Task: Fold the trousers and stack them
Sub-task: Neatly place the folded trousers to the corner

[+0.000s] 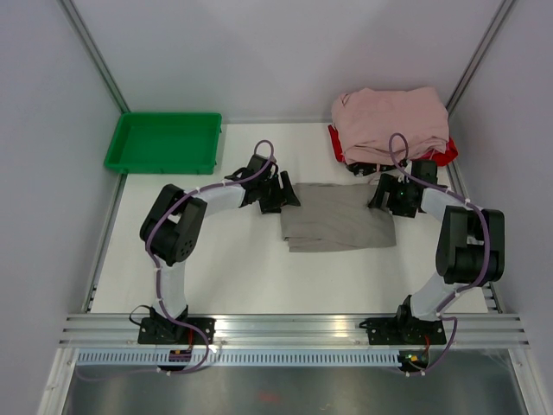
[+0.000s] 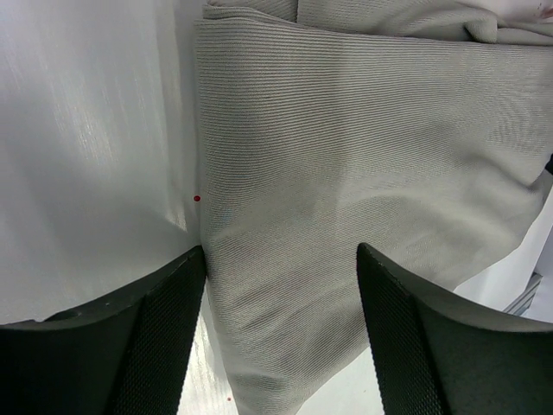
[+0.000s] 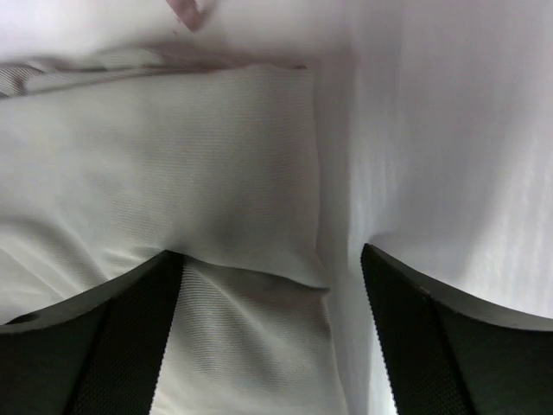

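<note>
The taupe trousers (image 1: 337, 218) lie folded into a compact rectangle in the middle of the white table. My left gripper (image 1: 282, 192) is open at their far left corner; in the left wrist view the fabric (image 2: 346, 173) fills the gap between the spread fingers (image 2: 147, 346). My right gripper (image 1: 386, 197) is open at the far right corner; in the right wrist view the folded edge (image 3: 242, 216) lies between the open fingers (image 3: 449, 346), one finger over cloth and one over bare table. Neither gripper holds anything.
A green tray (image 1: 164, 143) stands at the back left. A heap of pale pink garments (image 1: 390, 121) sits on a red tray (image 1: 447, 156) at the back right, close behind the right gripper. White walls enclose the table (image 1: 233, 277).
</note>
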Tool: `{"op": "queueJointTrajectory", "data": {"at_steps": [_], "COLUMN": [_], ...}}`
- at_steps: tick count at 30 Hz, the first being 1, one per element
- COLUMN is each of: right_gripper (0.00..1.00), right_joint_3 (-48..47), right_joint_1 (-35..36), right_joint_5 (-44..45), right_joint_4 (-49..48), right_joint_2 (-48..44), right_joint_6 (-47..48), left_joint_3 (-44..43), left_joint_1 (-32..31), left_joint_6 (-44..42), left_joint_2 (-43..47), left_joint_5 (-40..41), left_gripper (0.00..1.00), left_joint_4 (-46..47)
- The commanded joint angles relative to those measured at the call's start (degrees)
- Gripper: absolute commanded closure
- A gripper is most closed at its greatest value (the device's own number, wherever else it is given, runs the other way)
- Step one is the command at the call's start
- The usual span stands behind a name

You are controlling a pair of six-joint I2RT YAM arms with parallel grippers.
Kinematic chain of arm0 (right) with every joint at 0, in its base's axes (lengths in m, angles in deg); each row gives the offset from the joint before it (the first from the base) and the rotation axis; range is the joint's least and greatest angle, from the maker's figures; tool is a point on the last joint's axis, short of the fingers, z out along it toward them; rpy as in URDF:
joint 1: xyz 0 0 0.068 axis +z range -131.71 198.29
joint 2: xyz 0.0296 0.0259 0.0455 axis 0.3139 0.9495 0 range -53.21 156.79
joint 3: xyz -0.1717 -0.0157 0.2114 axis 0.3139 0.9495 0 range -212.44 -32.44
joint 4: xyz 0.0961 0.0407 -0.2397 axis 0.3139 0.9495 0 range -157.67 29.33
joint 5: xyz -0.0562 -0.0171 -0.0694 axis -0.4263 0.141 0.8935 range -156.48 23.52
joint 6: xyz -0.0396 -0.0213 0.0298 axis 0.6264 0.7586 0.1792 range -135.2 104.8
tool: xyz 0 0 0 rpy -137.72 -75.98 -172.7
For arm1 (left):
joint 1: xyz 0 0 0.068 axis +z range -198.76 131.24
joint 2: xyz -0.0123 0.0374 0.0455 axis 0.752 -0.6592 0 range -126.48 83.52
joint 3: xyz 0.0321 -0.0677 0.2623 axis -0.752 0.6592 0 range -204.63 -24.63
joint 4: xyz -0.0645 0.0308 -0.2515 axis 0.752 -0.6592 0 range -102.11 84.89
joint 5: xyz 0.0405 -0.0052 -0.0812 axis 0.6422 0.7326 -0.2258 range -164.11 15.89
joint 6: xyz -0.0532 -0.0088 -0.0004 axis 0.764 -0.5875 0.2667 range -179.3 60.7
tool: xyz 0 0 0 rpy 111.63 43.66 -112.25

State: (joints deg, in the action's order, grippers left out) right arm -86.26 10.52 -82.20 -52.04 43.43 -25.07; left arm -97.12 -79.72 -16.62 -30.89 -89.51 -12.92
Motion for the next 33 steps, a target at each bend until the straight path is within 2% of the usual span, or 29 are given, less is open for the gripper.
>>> {"op": "queueJointTrajectory", "data": {"at_steps": [1, 7, 8, 9, 10, 11, 12, 13, 14, 20, 27, 33], "right_gripper": [0.11, 0.41, 0.48, 0.6, 0.67, 0.74, 0.95, 1.0, 1.0, 1.0, 1.0, 1.0], "right_joint_3": [2.8, 5.7, 5.9, 6.2, 6.6, 6.7, 6.3, 6.2, 6.2, 4.8, -0.6, -2.0], "right_joint_1": [0.1, 0.2, 0.2, 0.2, 0.2, 0.2, 0.3, 0.5, 0.6, 2.6, 4.8, 5.0], "right_joint_5": [-4.6, -5.7, -6.0, -6.2, -6.3, -6.2, -6.2, -6.2, -6.8, -8.6, 0.8, 1.1], "right_joint_4": [-4.6, -5.8, -5.8, -5.4, -5.4, -5.4, -4.7, -4.6, -4.6, -1.4, 2.2, -2.3], "right_joint_2": [2.8, 4.9, 5.2, 5.3, 5.4, 5.5, 5.6, 5.6, 5.2, -0.3, -12.5, -18.7], "right_joint_6": [-1.6, -1.7, -1.6, -1.3, -1.0, -0.9, -0.6, -0.6, -0.6, -1.3, -5.2, -7.2], "left_joint_3": [-0.6, -0.4, -0.5, -0.6, -0.8, -0.9, -1.4, -1.9, -2.3, -3.7, -3.4, -0.5], "left_joint_1": [-0.2, -0.2, -0.2, -0.2, -0.2, -0.3, -0.3, -0.3, -0.3, 0.2, 2.2, 2.2], "left_joint_6": [-1.2, -0.9, -0.9, -0.8, -0.9, -1.0, -1.3, -1.5, -1.8, -6.7, -11.1, -14.5], "left_joint_2": [-2.1, -3.1, -3.2, -3.4, -3.5, -3.7, -4.1, -4.3, -4.6, -0.4, 6.5, 11.8], "left_joint_5": [1.7, 0.7, 0.6, 0.6, 0.5, 0.5, 0.4, 0.4, 0.5, 3.2, 4.0, 4.2], "left_gripper": [0.25, 0.39, 0.45, 0.49, 0.54, 0.7, 0.79, 0.9, 0.98, 0.98, 0.98, 0.98], "left_joint_4": [-1.9, -1.2, -1.0, -0.9, -0.5, -0.3, -0.2, -0.4, -0.9, -2.7, -2.6, 2.9]}}
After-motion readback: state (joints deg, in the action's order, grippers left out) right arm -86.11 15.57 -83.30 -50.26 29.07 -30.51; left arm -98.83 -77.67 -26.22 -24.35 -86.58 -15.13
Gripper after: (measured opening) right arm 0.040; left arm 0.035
